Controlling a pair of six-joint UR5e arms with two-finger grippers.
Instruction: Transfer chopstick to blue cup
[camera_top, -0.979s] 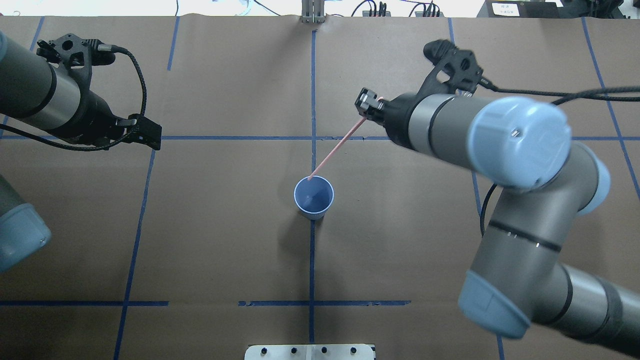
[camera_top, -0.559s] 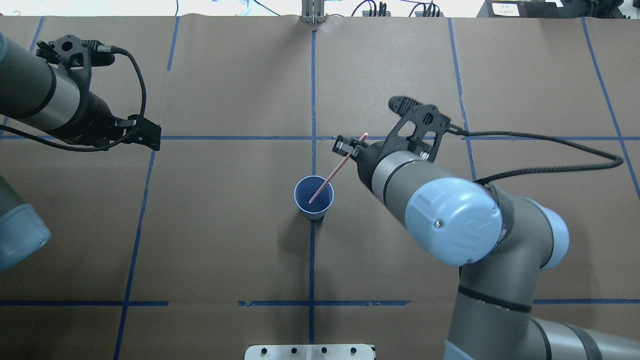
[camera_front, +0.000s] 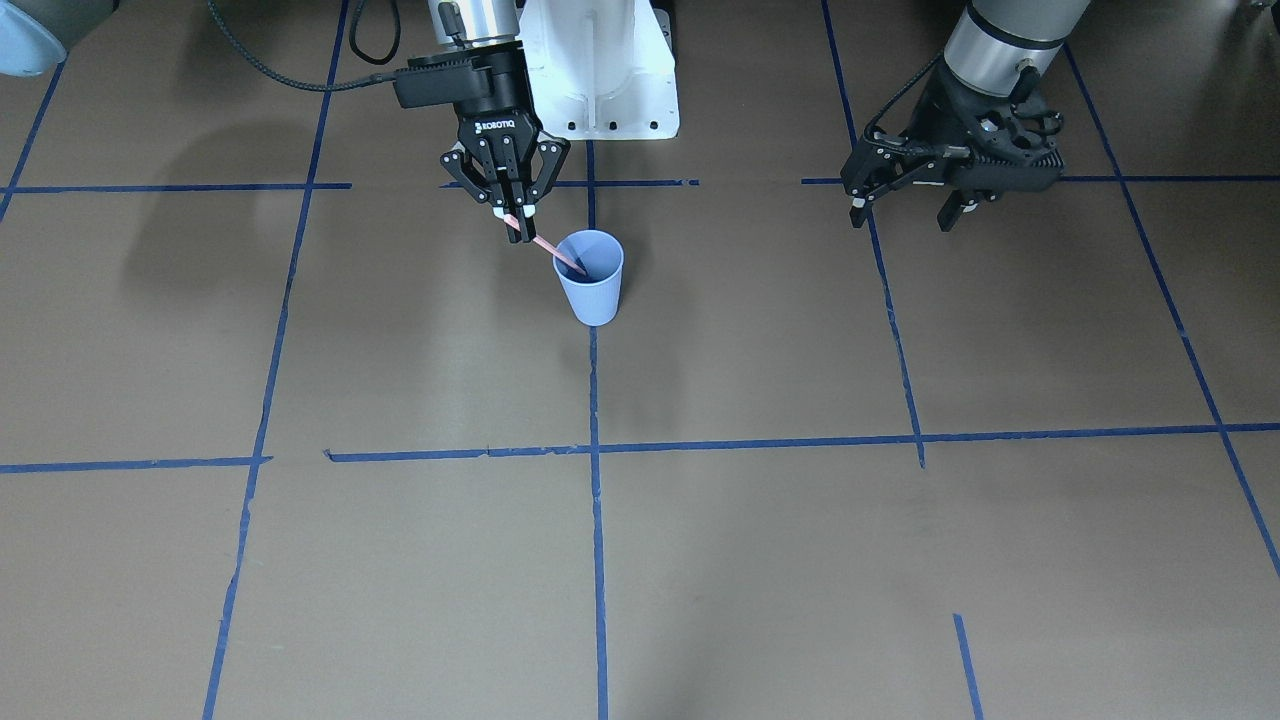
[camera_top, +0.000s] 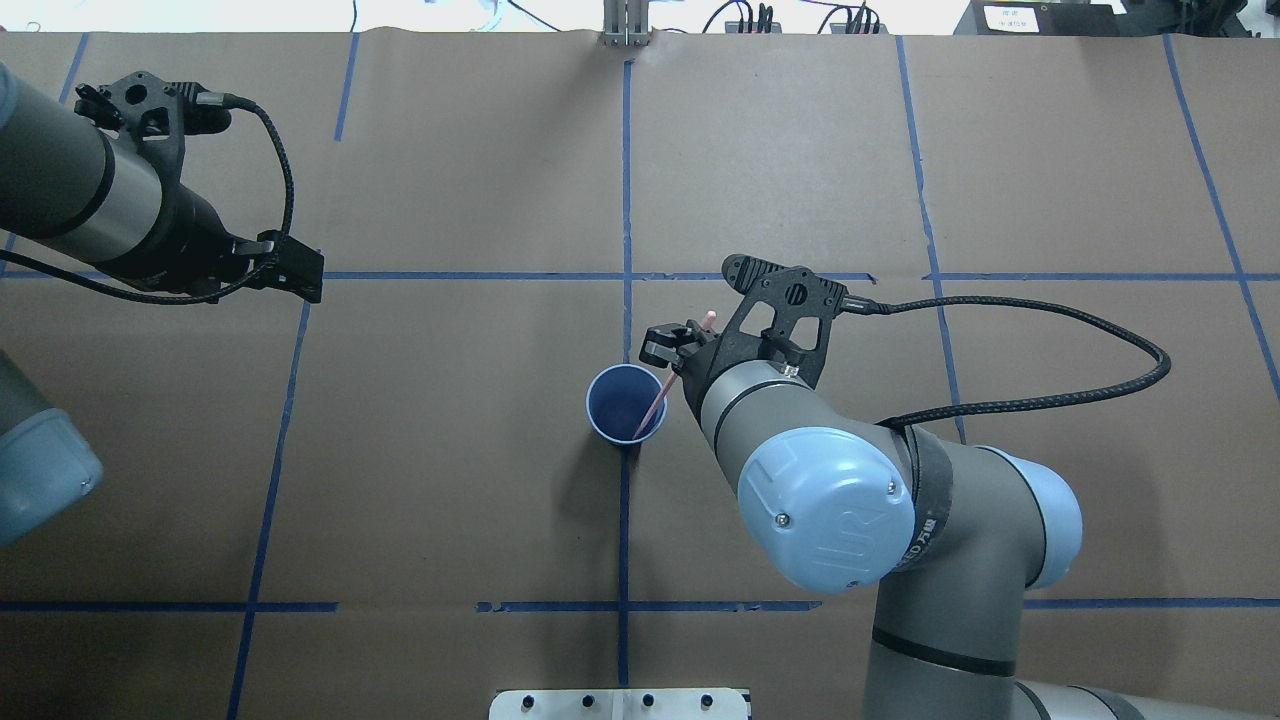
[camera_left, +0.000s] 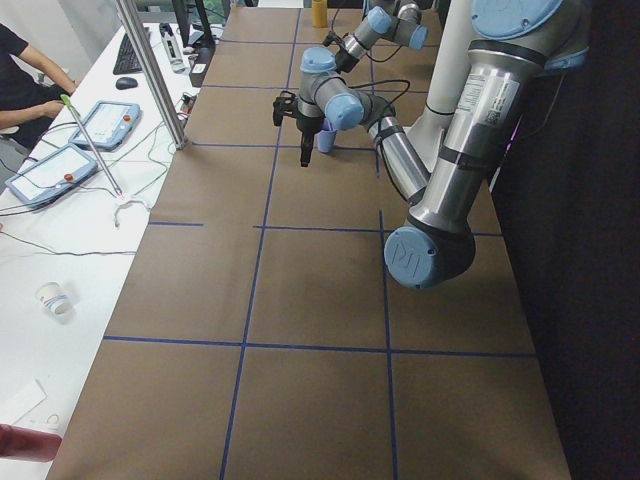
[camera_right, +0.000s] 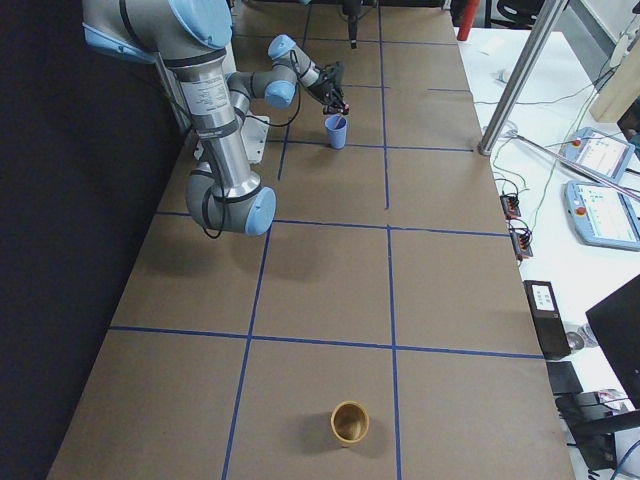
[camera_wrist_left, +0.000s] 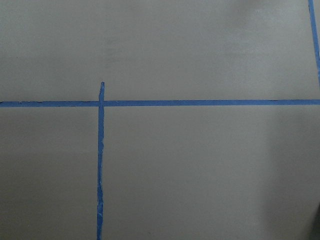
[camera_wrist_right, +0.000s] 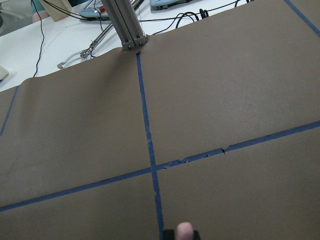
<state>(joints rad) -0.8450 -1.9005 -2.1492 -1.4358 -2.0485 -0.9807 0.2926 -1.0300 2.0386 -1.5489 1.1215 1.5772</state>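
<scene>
Right jaws pinched shut on upper part of chopstick (camera_front: 548, 246), just beside blue cup (camera_front: 592, 295). Chopstick tilted, lower end inside cup. Cup upright on desk (camera_front: 800, 560), on blue tape line (camera_front: 597, 400). Left jaws spread wide, holding nothing, well apart from cup.

Brown paper (camera_top: 450, 500) is covering the table (camera_front: 900, 560), blue tape lines (camera_top: 624, 150) crossing it; along the far side a white bench (camera_left: 70, 280) is carrying trailing cables (camera_top: 722, 15).
</scene>
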